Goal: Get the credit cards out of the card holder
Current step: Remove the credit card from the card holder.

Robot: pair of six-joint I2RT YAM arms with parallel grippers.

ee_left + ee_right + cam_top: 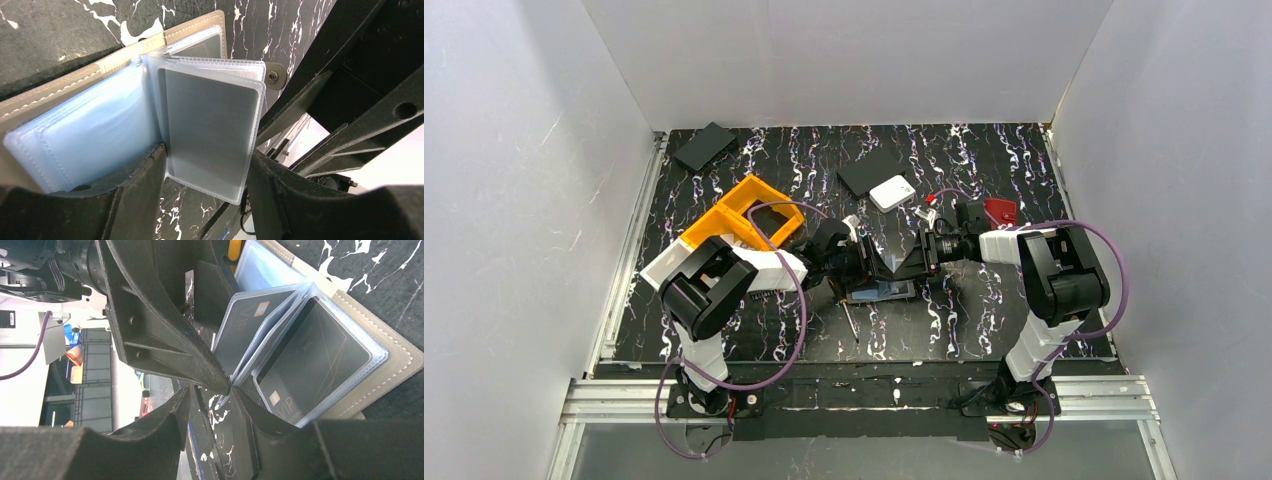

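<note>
card holder lying open on the table, 6 o'clock of white box | credit cards tucked in sleeves | left fingers apart, straddling one sleeve | right fingers apart too

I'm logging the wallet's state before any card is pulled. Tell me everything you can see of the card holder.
The card holder lies open on the table: a taupe cover with pale stitching and a snap tab, holding clear plastic sleeves. Dark cards marked VIP sit in the sleeves. One sleeve stands up between the fingers of the left pincer; the right pincer sits at the sleeves' edge. The left seems to grip its sleeve; the right grips nothing.
</note>
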